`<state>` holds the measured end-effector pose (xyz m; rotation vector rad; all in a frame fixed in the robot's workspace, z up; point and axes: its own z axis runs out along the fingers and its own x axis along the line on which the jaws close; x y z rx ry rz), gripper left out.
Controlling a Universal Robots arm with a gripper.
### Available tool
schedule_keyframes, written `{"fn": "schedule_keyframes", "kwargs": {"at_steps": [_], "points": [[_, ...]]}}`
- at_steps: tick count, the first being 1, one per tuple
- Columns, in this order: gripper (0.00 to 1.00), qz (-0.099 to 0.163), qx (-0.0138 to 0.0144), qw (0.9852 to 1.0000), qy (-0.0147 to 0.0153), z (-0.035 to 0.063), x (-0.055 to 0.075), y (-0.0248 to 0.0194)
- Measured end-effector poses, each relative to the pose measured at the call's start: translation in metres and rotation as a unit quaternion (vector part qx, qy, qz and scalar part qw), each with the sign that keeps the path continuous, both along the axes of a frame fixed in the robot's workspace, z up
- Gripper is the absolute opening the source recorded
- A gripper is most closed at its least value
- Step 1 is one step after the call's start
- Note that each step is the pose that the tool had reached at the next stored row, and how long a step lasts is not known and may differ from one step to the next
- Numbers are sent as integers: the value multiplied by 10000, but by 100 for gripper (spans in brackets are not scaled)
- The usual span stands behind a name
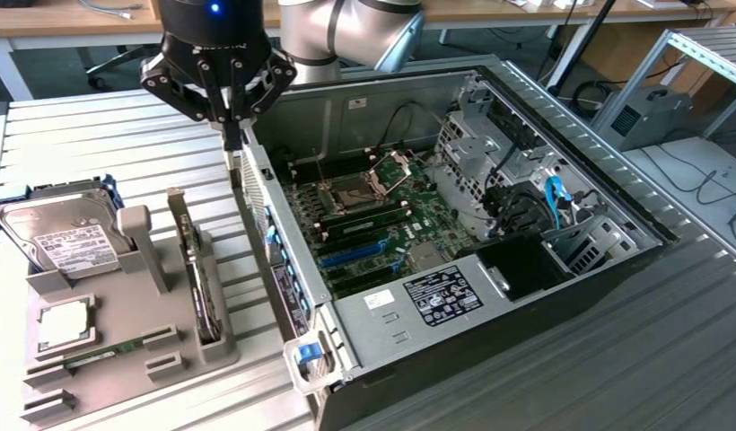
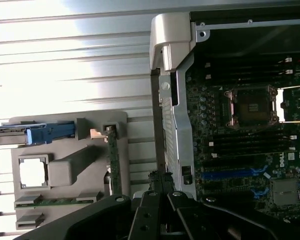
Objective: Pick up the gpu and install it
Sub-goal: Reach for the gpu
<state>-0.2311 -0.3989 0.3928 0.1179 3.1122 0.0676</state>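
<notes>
Hovering closed, end effector (image 1: 232, 142) near gpu (image 1: 198, 269); motherboard (image 2: 240, 150) marked DELL.

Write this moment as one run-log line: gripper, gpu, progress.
gripper: shut, empty, above case edge | gpu: on edge in gray holder, untouched | install: not done

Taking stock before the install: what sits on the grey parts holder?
A hard drive, a CPU, a RAM stick set on edge, and the gpu standing on edge. The gpu's lower edge is hidden in the holder; the drive covers whatever lies beneath it.
</notes>
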Motion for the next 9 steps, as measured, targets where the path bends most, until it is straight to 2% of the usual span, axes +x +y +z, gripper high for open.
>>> {"fn": "schedule_keyframes", "kwargs": {"at_steps": [9], "points": [[11,0,0,10000,0,0,-38,0]]}}
